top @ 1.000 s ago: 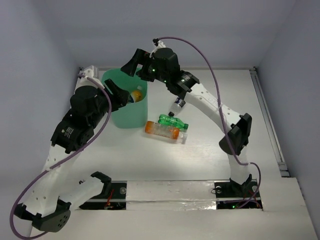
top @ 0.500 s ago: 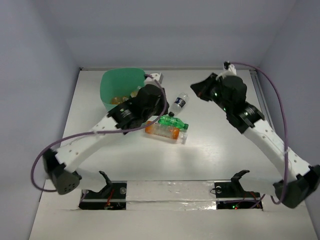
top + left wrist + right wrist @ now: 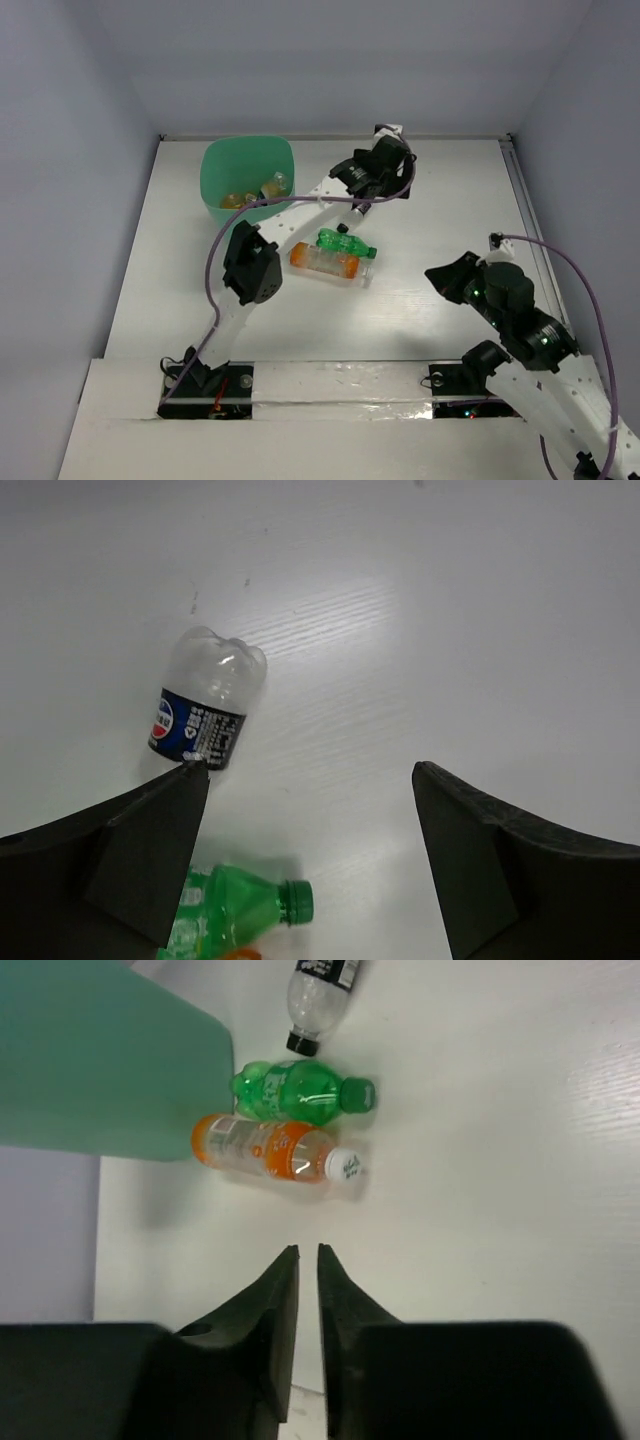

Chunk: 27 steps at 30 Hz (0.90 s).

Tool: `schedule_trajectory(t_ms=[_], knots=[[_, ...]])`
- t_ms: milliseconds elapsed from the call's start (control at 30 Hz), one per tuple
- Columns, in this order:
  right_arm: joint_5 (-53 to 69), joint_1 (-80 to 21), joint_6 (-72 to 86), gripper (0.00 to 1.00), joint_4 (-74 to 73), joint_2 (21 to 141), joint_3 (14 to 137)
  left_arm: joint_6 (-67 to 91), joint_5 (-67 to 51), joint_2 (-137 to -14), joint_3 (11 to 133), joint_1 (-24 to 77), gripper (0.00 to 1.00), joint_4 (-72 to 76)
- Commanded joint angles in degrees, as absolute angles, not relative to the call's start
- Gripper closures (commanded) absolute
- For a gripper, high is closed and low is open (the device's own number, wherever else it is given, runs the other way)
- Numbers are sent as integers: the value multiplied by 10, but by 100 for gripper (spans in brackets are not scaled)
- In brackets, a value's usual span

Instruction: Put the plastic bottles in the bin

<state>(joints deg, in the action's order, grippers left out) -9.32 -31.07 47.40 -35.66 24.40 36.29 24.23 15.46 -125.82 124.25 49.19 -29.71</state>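
The bin point(image 3: 243, 163) stands at the far left of the table point(image 3: 450, 200), with several bottles point(image 3: 252, 194) lying in its bottom. To its right three more lie on the table. The far bottle point(image 3: 205, 715) is behind, the middle bottle point(image 3: 345, 243) is just in front of it, and the near bottle point(image 3: 325, 261) lies just beside that, nearest the arm bases.

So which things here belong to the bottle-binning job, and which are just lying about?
Job:
mint-green bin
bottles already in it
clear dark-labelled bottle
green bottle
orange bottle

Not the job:
white table
grey walls
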Motion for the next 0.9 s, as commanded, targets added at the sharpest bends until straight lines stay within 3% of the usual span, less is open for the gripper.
schedule_trajectory(t_ms=[0, 133, 233, 300, 400, 533, 633, 867], knots=[[-57, -308, 483, 78, -405, 186, 358, 232, 156, -1302, 1323, 452, 18, -351], [-22, -308, 483, 49, -440, 165, 372, 224, 141, -1353, 1324, 432, 14, -341], [-5, -308, 476, 39, -443, 170, 374, 220, 130, -1388, 1324, 432, 14, -347], [25, -308, 469, 37, -438, 184, 371, 217, 110, -1411, 1320, 432, 15, -344], [40, -308, 461, 37, -420, 201, 370, 221, 106, -1419, 1309, 432, 18, -328], [57, -308, 442, 37, -396, 238, 374, 227, 105, -1398, 1306, 432, 38, -299], [70, -308, 424, 40, -374, 278, 380, 230, 95, -1364, 1321, 432, 48, -281], [121, -308, 360, 57, -274, 423, 415, 229, 77, -1202, 1348, 419, 55, -250]])
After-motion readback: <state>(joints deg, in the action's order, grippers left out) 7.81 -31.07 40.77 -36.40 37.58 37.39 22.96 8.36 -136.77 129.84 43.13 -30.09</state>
